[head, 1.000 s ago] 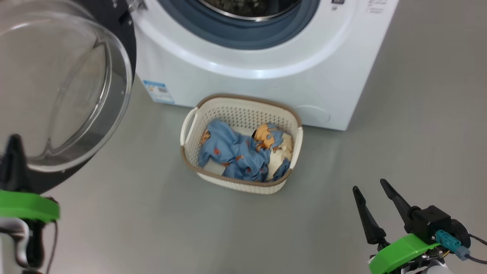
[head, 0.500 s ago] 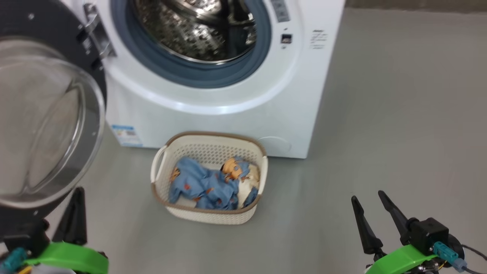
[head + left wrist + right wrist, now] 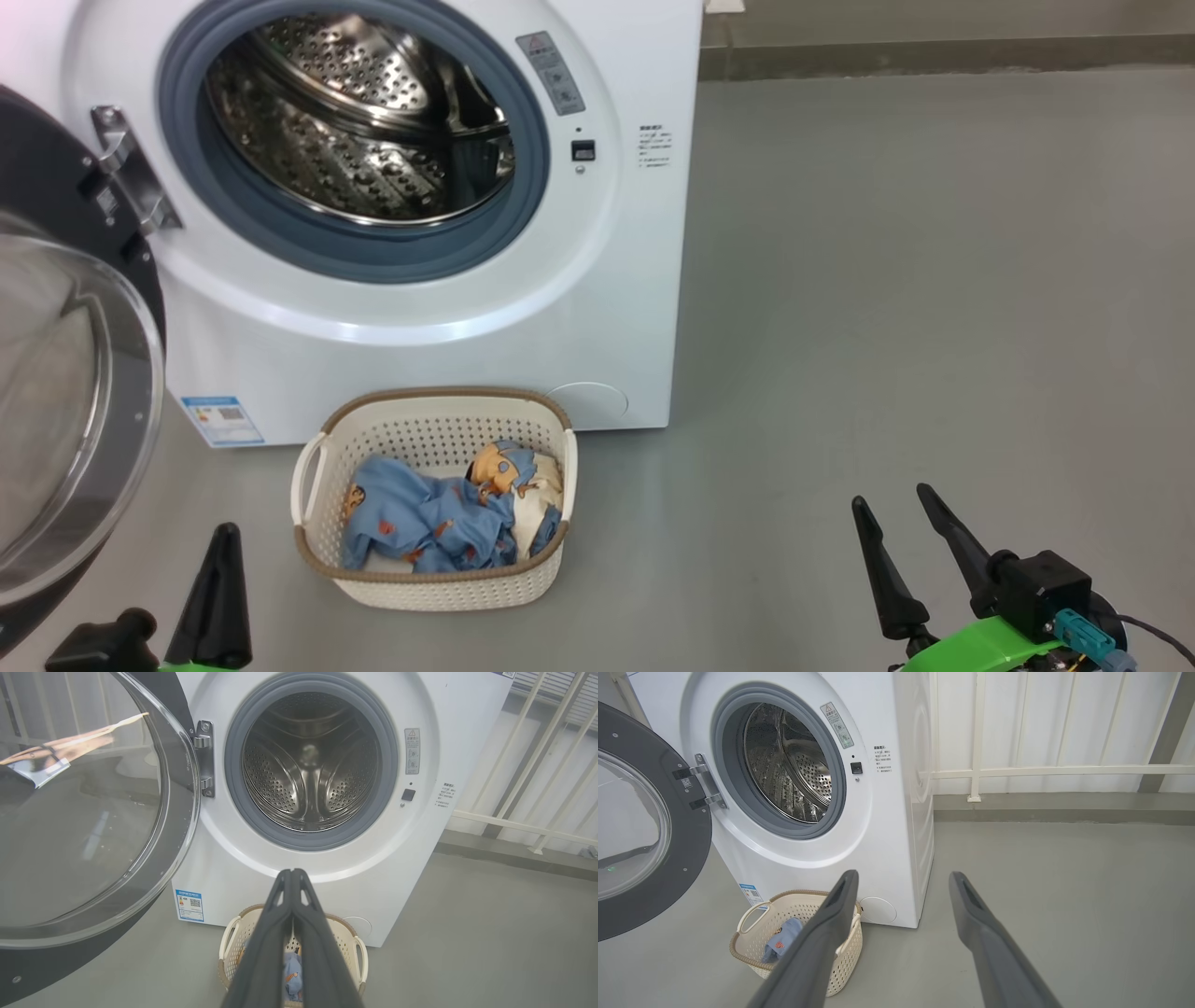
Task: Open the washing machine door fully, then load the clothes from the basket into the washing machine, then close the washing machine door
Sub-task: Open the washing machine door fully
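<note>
We have the big white front-loading washing machine [image 3: 448,355] ahead, its round glossy black door [image 3: 65,392] with the glass bowl window swung wide at nine o'clock. The small cream perforated plastic basket [image 3: 439,397] sits on the grey floor [image 3: 887,280] at the machine's six o'clock, light blue and cream printed clothes [image 3: 429,523] heaped inside. Our left gripper [image 3: 225,541], at seven o'clock, is pinched closed on nothing, and our right gripper [image 3: 891,497], at five o'clock, stands spread and empty.
</note>
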Controlling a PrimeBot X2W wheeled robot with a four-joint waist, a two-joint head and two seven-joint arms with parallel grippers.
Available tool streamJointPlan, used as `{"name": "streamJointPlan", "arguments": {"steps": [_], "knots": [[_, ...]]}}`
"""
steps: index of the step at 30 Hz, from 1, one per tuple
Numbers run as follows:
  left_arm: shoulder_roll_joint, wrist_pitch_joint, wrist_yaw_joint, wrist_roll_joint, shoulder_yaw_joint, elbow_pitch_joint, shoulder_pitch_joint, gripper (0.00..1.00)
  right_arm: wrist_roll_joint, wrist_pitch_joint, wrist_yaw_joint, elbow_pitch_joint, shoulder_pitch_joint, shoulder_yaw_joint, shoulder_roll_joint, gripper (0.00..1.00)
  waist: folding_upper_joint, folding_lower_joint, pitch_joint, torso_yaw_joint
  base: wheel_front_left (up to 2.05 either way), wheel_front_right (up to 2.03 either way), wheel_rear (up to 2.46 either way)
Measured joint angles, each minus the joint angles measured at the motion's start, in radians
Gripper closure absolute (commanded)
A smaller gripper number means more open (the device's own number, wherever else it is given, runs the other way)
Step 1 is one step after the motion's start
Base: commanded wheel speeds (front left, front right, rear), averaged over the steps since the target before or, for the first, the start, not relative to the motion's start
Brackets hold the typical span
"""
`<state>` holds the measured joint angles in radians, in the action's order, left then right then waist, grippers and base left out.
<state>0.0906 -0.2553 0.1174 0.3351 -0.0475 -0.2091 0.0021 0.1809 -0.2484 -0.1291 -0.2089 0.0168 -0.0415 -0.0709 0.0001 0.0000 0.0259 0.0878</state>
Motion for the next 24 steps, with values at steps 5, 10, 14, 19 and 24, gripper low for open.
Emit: {"name": "streamJointPlan", "arguments": {"steps": [5, 10, 14, 19, 24], "knots": [[-0.013, 0.0, 0.002, 0.002, 0.012, 0.035, 0.024, 0.12, 0.006, 0.0, 0.0, 0.0, 0.0, -0.003, 0.003, 0.0, 0.0, 0.0, 0.014, -0.02, 0.0, 0.0, 0.0], [-0.019, 0.0, 0.003, 0.004, 0.032, 0.058, 0.044, 0.0, 0.006, 0.0, 0.0, -0.001, 0.0, -0.005, 0.005, 0.0, 0.0, 0.0, 0.014, -0.029, 0.0, 0.0, 0.0], [-0.023, 0.0, 0.006, 0.01, 0.034, 0.063, 0.045, 0.0, 0.006, 0.0, 0.0, -0.001, 0.0, -0.004, 0.008, 0.0, 0.0, 0.0, 0.01, -0.03, 0.0, 0.0, 0.0], [-0.025, 0.0, 0.006, 0.019, 0.045, 0.065, 0.047, 0.0, 0.006, 0.0, 0.0, -0.001, 0.0, -0.001, 0.01, 0.0, 0.0, 0.0, 0.006, -0.031, 0.0, 0.0, 0.0], [-0.025, 0.0, 0.011, 0.04, 0.051, 0.065, 0.053, 0.0, 0.006, -0.001, 0.0, 0.0, 0.0, 0.002, 0.014, 0.0, 0.0, 0.0, 0.006, -0.029, 0.0, 0.0, 0.0]]}}
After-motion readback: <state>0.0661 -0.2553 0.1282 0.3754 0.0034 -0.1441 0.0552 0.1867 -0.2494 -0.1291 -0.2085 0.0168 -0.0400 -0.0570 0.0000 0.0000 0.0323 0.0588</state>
